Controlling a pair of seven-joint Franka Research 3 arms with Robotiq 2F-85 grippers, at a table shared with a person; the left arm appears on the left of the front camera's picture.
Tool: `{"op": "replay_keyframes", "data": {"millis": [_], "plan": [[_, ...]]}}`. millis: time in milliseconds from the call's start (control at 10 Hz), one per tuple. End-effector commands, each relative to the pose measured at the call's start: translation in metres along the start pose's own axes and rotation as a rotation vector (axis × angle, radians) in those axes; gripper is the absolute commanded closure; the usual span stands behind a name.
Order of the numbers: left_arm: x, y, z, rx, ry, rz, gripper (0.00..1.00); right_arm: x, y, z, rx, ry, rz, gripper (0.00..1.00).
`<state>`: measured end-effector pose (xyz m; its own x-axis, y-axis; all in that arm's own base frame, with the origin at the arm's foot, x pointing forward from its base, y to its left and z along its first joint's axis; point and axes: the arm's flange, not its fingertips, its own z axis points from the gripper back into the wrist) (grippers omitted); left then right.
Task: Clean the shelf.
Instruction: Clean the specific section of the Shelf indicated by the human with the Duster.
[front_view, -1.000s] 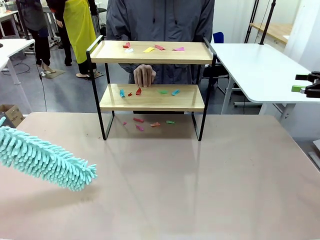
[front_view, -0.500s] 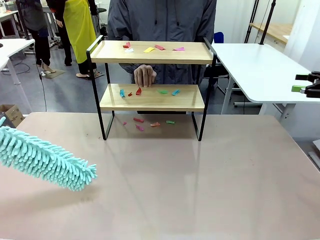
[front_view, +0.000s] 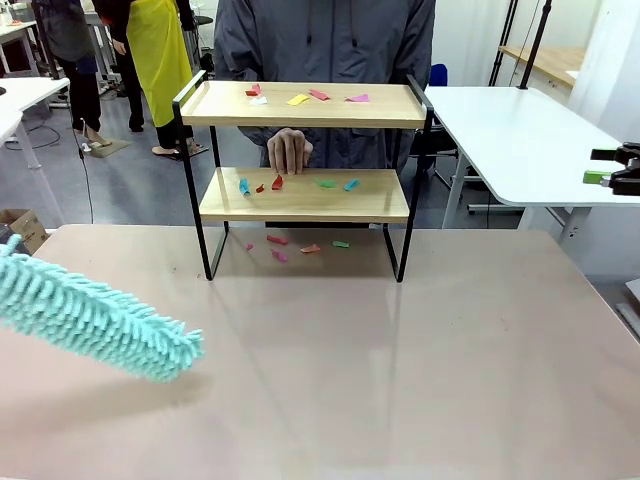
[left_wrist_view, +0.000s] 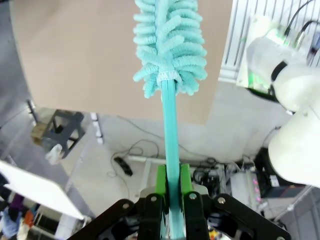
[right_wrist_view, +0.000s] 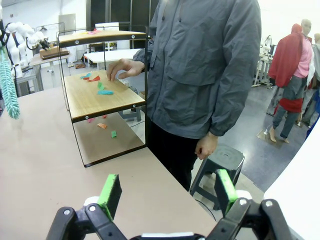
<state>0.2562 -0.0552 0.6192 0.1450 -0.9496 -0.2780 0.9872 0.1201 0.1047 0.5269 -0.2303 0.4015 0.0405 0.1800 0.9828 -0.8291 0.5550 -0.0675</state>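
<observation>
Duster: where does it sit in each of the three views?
Front view: duster lower left, over the table.
Left wrist view: its head top centre, handle reaching down into the left tool, shut on it.
Right wrist view: far left edge, upper half.
Shared landmark: the tan table.

Shelf (front_view: 304, 196): light matt wood boards, thin black metal frame. Duster (front_view: 95, 322): fluffy teal chenille. Table (front_view: 400, 380): smooth, slight sheen.

A research lab: white rectangular work tables (front_view: 520, 150) either side of the matte beige table (front_view: 400, 380), black stand poles (front_view: 537, 40) behind it.
</observation>
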Motion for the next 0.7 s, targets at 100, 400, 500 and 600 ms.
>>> {"op": "replay_keyframes", "data": {"millis": [100,400,500,600], "plan": [[0.022,-0.016,0.025,-0.019,-0.248,0.060,0.87,0.003,0.001,-0.002,0.002,-0.003,0.005,0.00],[0.091,-0.016,0.045,-0.051,-0.495,0.230,0.87,0.003,0.001,-0.002,0.002,-0.003,0.005,0.00],[0.116,-0.015,0.049,-0.038,-0.539,0.305,0.87,0.003,0.001,-0.002,0.002,-0.003,0.005,0.00],[0.139,-0.010,0.052,-0.048,-0.562,0.401,0.87,0.003,0.001,-0.002,0.002,-0.003,0.005,0.00]]}}
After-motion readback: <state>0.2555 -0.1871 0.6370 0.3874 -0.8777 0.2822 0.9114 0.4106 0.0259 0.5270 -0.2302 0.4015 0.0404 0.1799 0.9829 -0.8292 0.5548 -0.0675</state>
